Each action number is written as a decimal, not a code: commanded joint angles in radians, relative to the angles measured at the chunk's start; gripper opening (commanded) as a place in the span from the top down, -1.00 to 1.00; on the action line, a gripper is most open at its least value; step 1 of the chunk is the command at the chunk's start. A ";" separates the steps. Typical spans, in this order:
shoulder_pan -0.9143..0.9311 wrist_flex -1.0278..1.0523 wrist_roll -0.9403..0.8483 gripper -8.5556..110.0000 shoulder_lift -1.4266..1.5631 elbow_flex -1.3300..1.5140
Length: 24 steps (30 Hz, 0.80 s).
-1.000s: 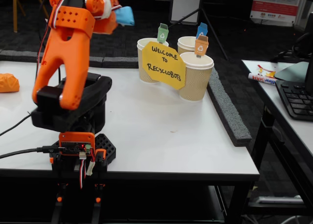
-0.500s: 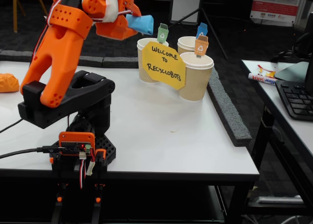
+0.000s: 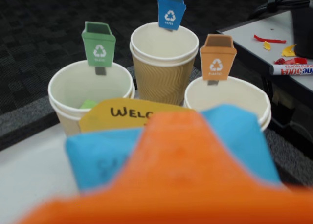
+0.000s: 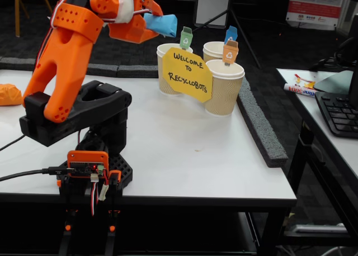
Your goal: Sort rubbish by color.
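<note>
My orange gripper [image 4: 152, 20] is raised high, left of the cups, and shut on the light blue wad [image 4: 163, 24]. In the wrist view the blue wad [image 3: 98, 155] bulges out on both sides of an orange finger [image 3: 181, 175], just in front of the yellow sign [image 3: 117, 117]. A pale green wad [image 3: 88, 104] lies inside the green-tagged cup [image 3: 68, 87]. An orange wad [image 4: 9, 94] rests on the table at the far left edge of the fixed view. The blue-tagged cup [image 3: 164, 62] and the orange-tagged cup [image 3: 230, 94] look empty from here.
Three paper cups [image 4: 224, 88] stand clustered at the back right of the white table [image 4: 184, 155], behind the sign [image 4: 187, 74]. The arm's base [image 4: 89, 172] is at the front left. A second desk with a keyboard [image 4: 341, 113] and a marker [image 4: 299, 90] is on the right.
The gripper has swung right with the blue wad toward the cups, most of it in the earlier half second. The grip has stayed shut.
</note>
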 commanded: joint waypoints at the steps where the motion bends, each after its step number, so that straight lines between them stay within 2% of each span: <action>1: 0.025 -0.058 -0.014 0.85 -0.035 -0.081; 10: 0.048 -0.245 -0.012 0.85 -0.390 -0.198; 24: 0.060 -0.341 -0.014 0.85 -1.132 -0.799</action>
